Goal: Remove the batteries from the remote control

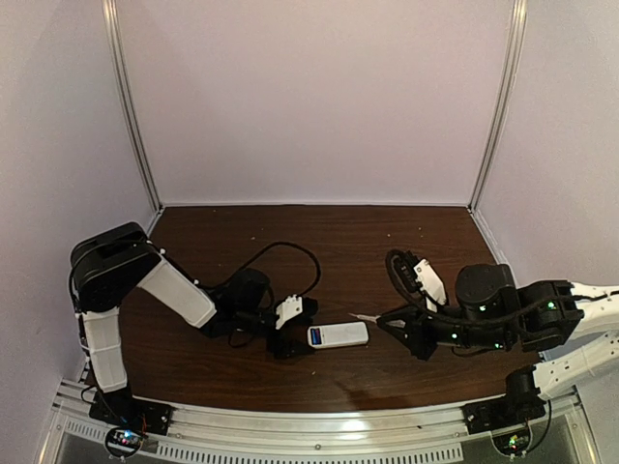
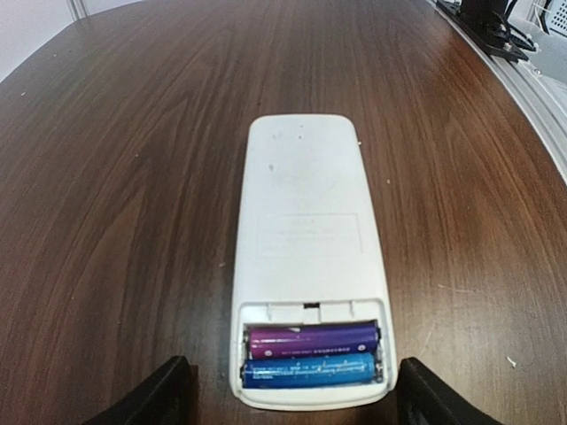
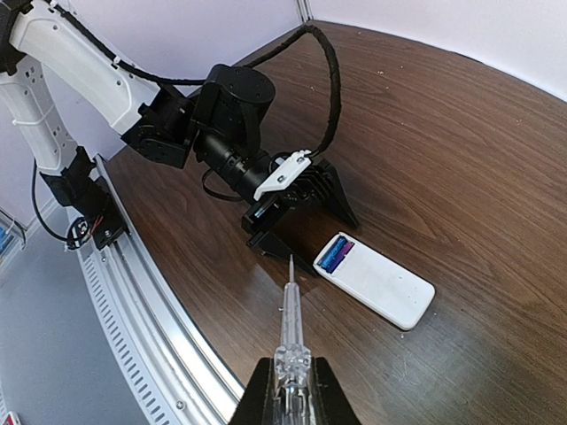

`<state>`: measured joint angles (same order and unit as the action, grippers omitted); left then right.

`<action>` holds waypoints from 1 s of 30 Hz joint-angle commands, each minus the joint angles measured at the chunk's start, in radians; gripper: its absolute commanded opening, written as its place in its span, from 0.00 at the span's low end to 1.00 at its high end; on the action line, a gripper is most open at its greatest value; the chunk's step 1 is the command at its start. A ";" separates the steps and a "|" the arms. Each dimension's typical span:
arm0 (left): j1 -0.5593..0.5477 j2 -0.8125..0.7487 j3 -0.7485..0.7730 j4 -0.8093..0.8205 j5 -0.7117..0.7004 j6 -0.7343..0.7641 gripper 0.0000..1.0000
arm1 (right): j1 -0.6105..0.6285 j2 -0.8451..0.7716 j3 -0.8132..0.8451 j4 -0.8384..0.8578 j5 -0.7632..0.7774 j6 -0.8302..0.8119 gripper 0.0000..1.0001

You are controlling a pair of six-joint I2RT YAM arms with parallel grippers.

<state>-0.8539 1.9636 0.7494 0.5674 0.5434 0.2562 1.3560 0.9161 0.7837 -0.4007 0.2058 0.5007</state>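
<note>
The white remote control [image 1: 340, 335] lies back up on the dark wooden table, its battery bay open at its left end. In the left wrist view the remote [image 2: 308, 221] holds a purple battery [image 2: 312, 339] and a blue battery [image 2: 307, 369] side by side. My left gripper [image 2: 292, 394] is open, its fingers [image 2: 155, 398] on either side of the bay end without touching it. My right gripper [image 3: 291, 390] is shut on a pale pointed tool [image 3: 291, 323]. The tool's tip hangs near the right end of the remote [image 3: 381, 283]. In the top view the tool [image 1: 368, 318] is over the remote's right end.
A black cable [image 1: 295, 253] loops behind the left wrist. A metal rail [image 1: 338, 430] runs along the table's near edge. Pale walls with corner posts close the back and both sides.
</note>
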 commanded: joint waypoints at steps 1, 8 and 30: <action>0.013 0.035 0.018 -0.001 0.031 0.017 0.81 | -0.003 0.004 -0.011 -0.002 -0.003 0.002 0.00; 0.013 0.050 0.034 -0.011 0.040 0.030 0.73 | -0.003 0.010 -0.007 -0.005 -0.002 -0.001 0.00; -0.081 -0.154 -0.111 0.106 -0.209 0.095 0.21 | -0.008 0.135 0.176 -0.147 0.040 -0.126 0.00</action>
<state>-0.9043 1.8706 0.6750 0.5800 0.4568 0.3172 1.3510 1.0145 0.9089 -0.4847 0.2211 0.4255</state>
